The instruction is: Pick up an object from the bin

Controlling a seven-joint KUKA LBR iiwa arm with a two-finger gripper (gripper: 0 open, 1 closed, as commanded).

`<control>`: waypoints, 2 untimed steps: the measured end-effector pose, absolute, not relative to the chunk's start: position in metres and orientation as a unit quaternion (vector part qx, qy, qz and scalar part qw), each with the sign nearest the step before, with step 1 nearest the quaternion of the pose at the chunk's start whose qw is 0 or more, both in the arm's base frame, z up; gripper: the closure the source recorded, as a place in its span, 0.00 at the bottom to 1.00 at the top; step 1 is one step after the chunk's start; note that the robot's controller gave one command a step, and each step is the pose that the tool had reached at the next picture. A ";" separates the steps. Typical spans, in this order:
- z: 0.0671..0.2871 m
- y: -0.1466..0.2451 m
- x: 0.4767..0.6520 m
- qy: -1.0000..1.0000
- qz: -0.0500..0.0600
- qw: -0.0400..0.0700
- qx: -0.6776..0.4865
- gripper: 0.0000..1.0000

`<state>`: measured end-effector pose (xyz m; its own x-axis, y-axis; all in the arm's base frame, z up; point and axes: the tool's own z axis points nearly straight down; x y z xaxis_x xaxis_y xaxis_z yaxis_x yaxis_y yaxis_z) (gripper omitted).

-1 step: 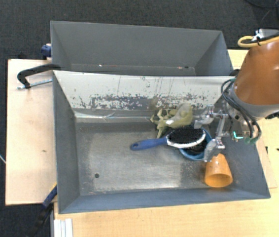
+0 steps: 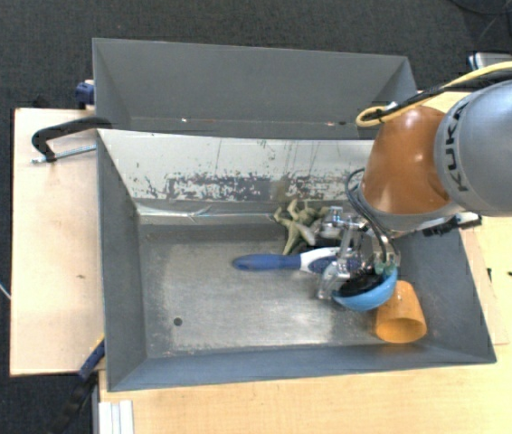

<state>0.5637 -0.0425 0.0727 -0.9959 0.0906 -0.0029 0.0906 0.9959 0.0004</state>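
Camera view, near to far. An orange cup (image 2: 399,315) lies on its side in the near right corner of the bin (image 2: 220,310). Touching it is a tipped blue bowl (image 2: 372,293) with something dark inside. The jaws sit low over the bowl's far rim; whether they are open or closed on anything cannot be told. Beyond, a blue-handled brush (image 2: 270,262) lies flat, its white head running under the jaws. Farther back, an olive starfish toy (image 2: 297,222) rests near the rear wall. Judgement: the bowl is the likely pick. Recommend taking its rim squarely, clear of brush head and cup, then lifting straight up.
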 end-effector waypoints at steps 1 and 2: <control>0.101 -0.022 0.565 0.993 0.000 0.002 0.115 0.00; 0.106 -0.038 0.562 0.991 0.001 0.001 0.132 0.00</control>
<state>0.5616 -0.0377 0.1059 -0.9652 0.2614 -0.0023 0.2614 0.9652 0.0020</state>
